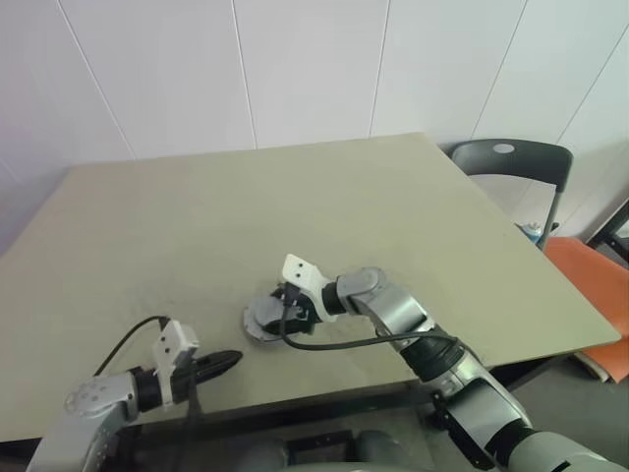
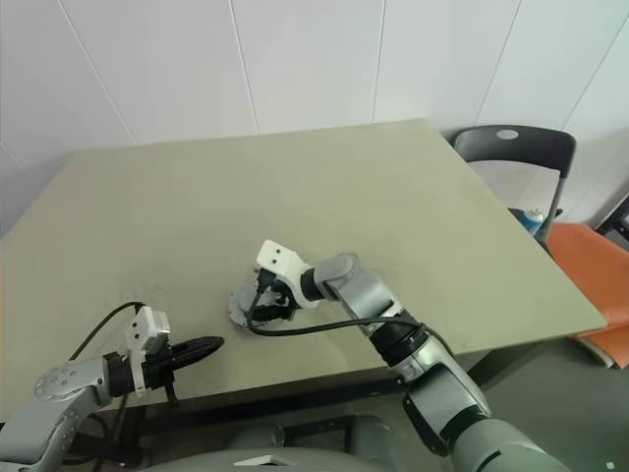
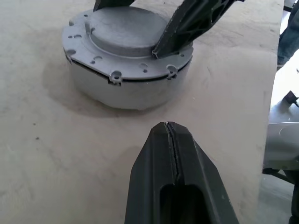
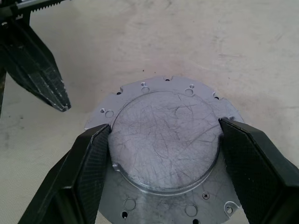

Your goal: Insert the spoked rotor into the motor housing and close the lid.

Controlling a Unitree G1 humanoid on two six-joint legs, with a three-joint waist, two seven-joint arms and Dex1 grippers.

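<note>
The left gripper [image 1: 228, 361] rests low over the table [image 1: 147, 236] near its front edge, its two black fingers pressed together on nothing, the tips pointing at the assembly just beside them; a sideways drift here would likely nudge the housing out of position. The motor housing [image 3: 126, 91] stands on the table near the front edge, between the two grippers: a pale grey cylindrical body with a thin dark seam below its top. The lid [image 4: 163, 149], a flat grey disc with a notched rim, small screw holes and a scratched raised centre, lies on top of it. The seam suggests the lid may not be fully seated; pressing off-centre could tilt or jam it. The spoked rotor cannot be checked from here. The right gripper [image 4: 164, 140] stands over the lid with its jaws wide, one finger [image 4: 88, 154] on each side of the raised centre and touching its edge; withdrawing at an angle could drag the lid askew
</note>
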